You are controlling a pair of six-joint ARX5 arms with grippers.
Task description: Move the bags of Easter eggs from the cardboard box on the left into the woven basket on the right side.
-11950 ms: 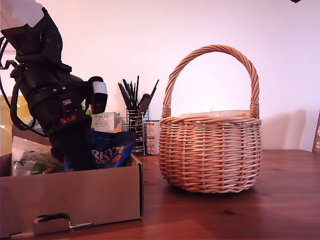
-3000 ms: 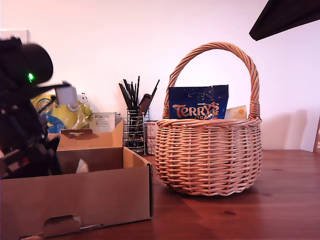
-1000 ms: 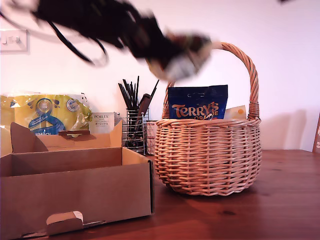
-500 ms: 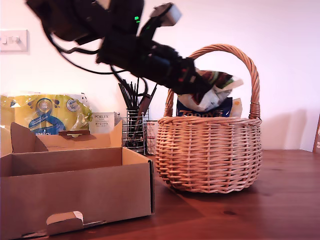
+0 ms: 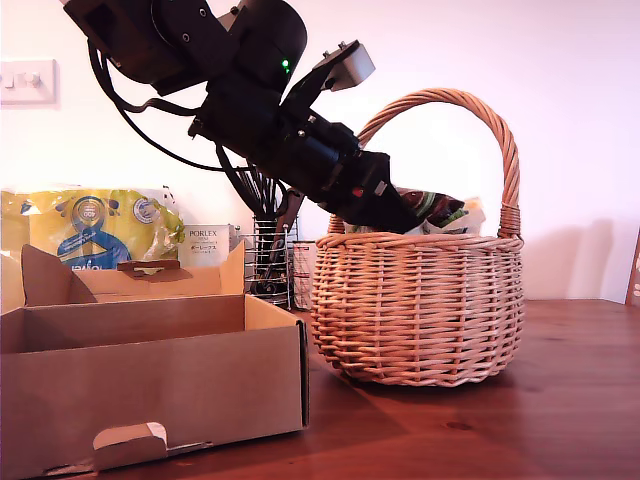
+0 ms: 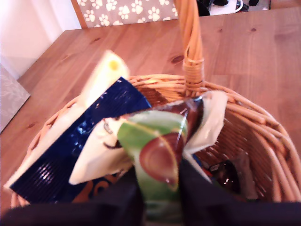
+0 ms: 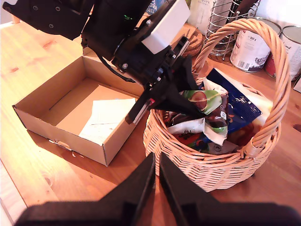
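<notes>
My first gripper (image 5: 405,213) is reaching down into the mouth of the woven basket (image 5: 420,305), its fingers clamping a white and green sweet bag (image 6: 157,155). The bag is crumpled and sitting just above the rim, under the arched handle (image 5: 440,100). Inside the basket, a dark blue bag (image 6: 82,150) is leaning against the wall with a pale cream bag (image 6: 101,77) behind it.

My second gripper (image 7: 155,181) is hovering above the table on the near side of the basket, its fingers pressed nearly together and holding nothing.

The cardboard box (image 5: 150,385) is sitting at nine o'clock from the basket in the exterior view, on a reddish-brown wooden table (image 5: 500,430). Only a sheet of white paper (image 7: 107,117) is lying on its floor.

Behind the box, against a plain pale wall (image 5: 570,130), a yellow plastic package (image 5: 90,228), a small white carton (image 5: 205,245) and a wire holder of dark utensils (image 5: 268,240) are standing. Two tins (image 7: 251,42) are showing past the basket.
</notes>
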